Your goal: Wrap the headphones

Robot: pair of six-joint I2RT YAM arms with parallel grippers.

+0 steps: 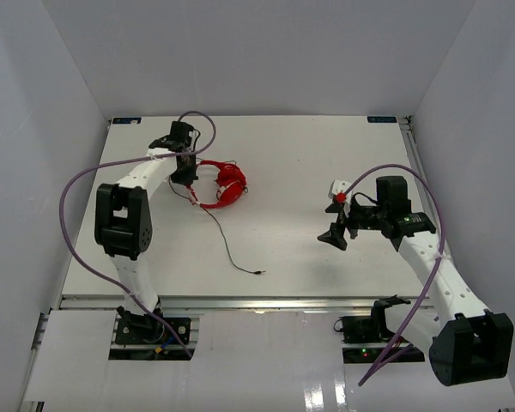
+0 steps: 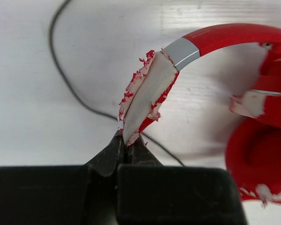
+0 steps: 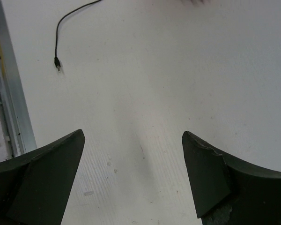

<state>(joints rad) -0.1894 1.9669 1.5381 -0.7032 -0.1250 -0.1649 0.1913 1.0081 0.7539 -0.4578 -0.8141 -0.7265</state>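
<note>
The red headphones [image 1: 226,184] lie at the back left of the white table, ear cups folded together. In the left wrist view a peeling, white-worn middle of the headband [image 2: 147,91] runs into my left gripper [image 2: 126,140], which is shut on it; a red ear cup [image 2: 257,159] lies to the right. The thin dark cable [image 1: 223,236] trails loose toward the front, ending in a plug [image 3: 57,63]. My right gripper [image 1: 335,236] hovers over bare table at mid right, open, with nothing between its fingers [image 3: 51,164].
Thick purple arm cables [image 1: 69,197] loop over both arms. White walls close in the table on three sides. An aluminium rail [image 3: 9,93] runs along the table's near edge.
</note>
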